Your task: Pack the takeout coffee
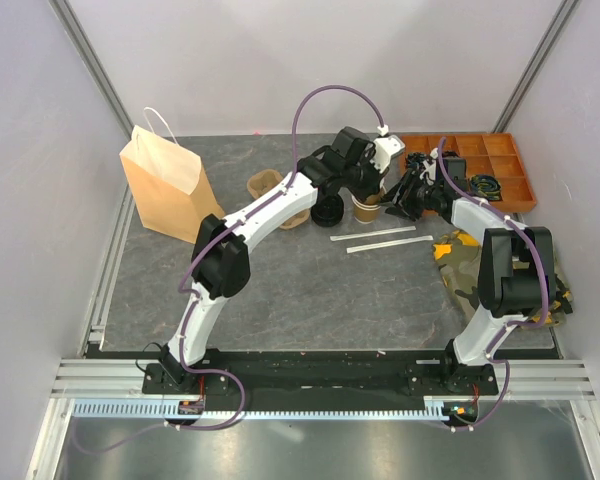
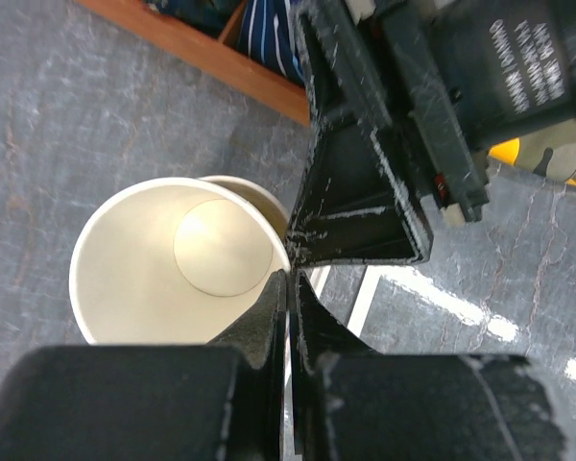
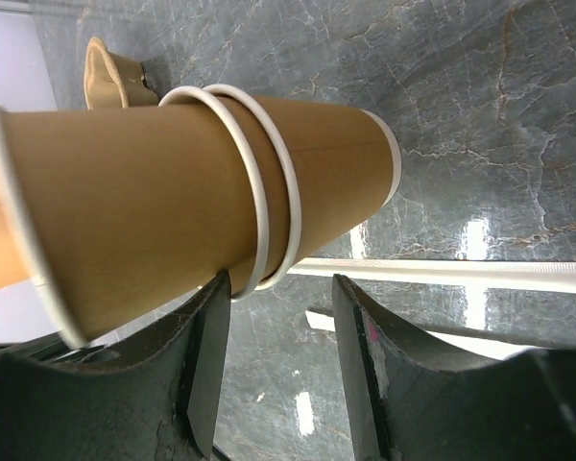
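Three tan paper cups [image 1: 366, 210] stand nested in a stack at the back middle of the table. My left gripper [image 1: 368, 190] comes down on the stack from above. In the left wrist view it [image 2: 290, 279] is shut on the wall of the top cup [image 2: 154, 269], one finger inside the white interior and one outside. A lower cup's rim [image 2: 254, 197] peeks out beneath. My right gripper [image 1: 398, 203] is beside the stack on its right. In its own view it [image 3: 276, 312] is open, one finger touching the cup stack [image 3: 173, 182] near the white rims, the other apart. Black lids [image 1: 328, 210] lie left of the cups.
The tan paper bag [image 1: 165, 185] stands at the back left. The brown pulp carrier [image 1: 275, 195] lies between the bag and the cups. An orange compartment tray [image 1: 485, 165] sits at the back right. Two white strips [image 1: 375, 235] and a camouflage cloth [image 1: 460, 260] lie nearer.
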